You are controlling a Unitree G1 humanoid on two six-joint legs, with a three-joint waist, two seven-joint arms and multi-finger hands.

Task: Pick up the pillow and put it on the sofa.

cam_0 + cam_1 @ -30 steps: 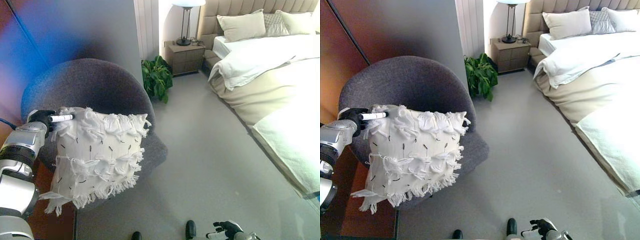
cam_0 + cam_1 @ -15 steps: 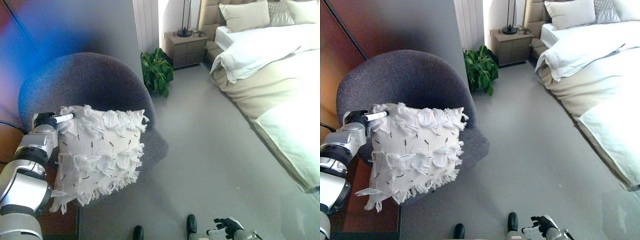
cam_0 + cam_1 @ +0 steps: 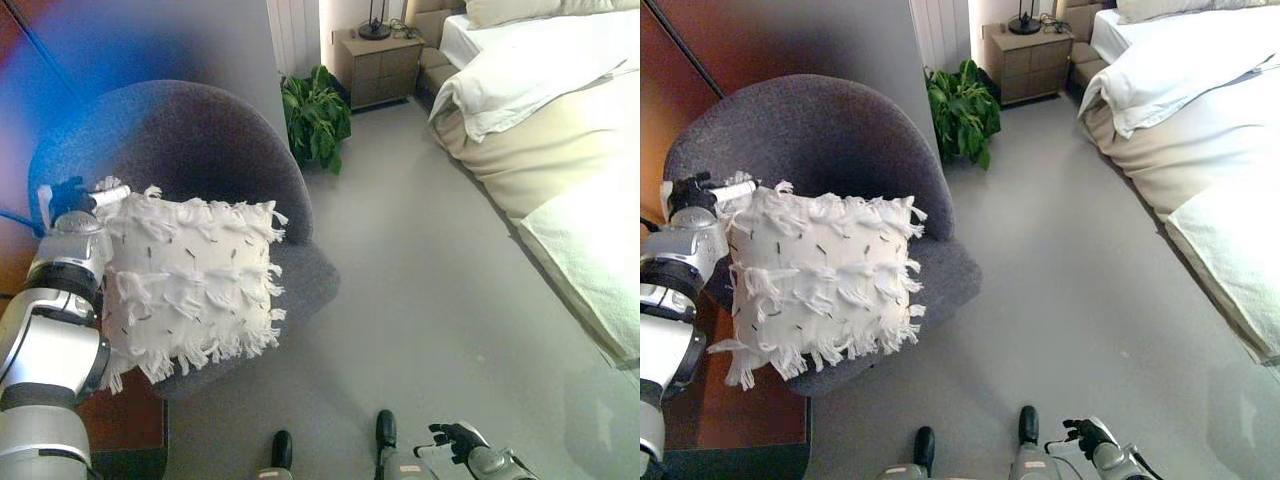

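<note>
A white fringed pillow with small dark flecks hangs tilted in front of the round grey upholstered chair, covering most of its seat. My left hand is at the pillow's upper left corner, opening there, with one white-tipped finger lying along the top edge. The pillow's lower fringe reaches the chair's front rim; whether it rests on the seat is hidden. My right hand shows low at the bottom edge, far from the pillow, fingers relaxed and empty.
A green potted plant stands right behind the chair beside a wooden nightstand. A large bed with white covers fills the right side. Grey floor lies between chair and bed. A brown wooden panel borders the left.
The camera has tipped downward, so the whole scene sits higher. The pillow has sunk slightly against the chair and leans back more, and my left hand is opening.
</note>
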